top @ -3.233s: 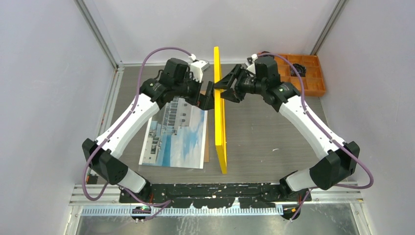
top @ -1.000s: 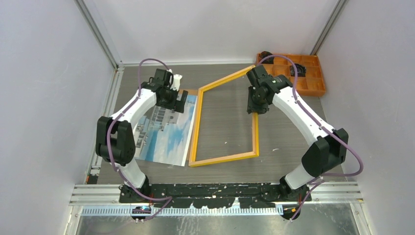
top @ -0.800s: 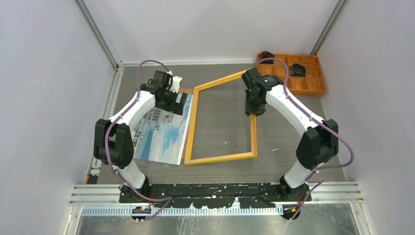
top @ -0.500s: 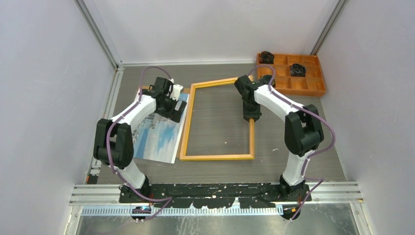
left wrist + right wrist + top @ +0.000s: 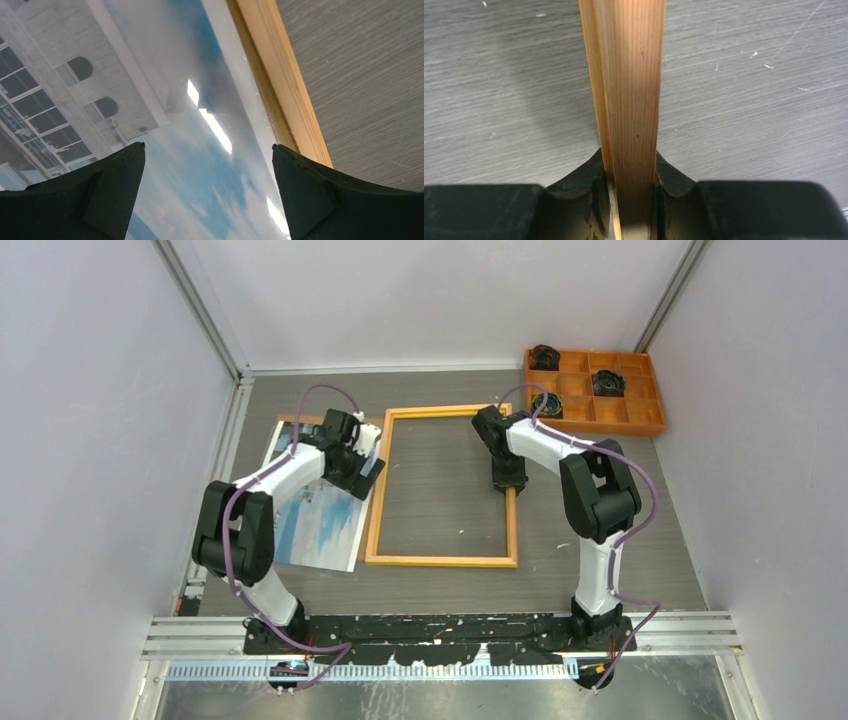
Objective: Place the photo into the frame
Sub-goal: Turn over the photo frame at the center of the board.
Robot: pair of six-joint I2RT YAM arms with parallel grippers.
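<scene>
The frame lies flat on the table with its light wood back up, and its left bar shows in the left wrist view. My right gripper is shut on the frame's right bar, the fingers pinching it from both sides. The photo, a white building under blue sky, lies face up to the left of the frame, with its right edge against the left bar. My left gripper hovers open over the photo, nothing between its fingers.
A brown board peeks out behind the photo's far edge. An orange compartment tray with small dark items stands at the back right. White walls close in the table on both sides.
The frame has come down from upright to flat and slid left, my right gripper still holding its bar. The left arm pulled back, and the photo shifted slightly left.
</scene>
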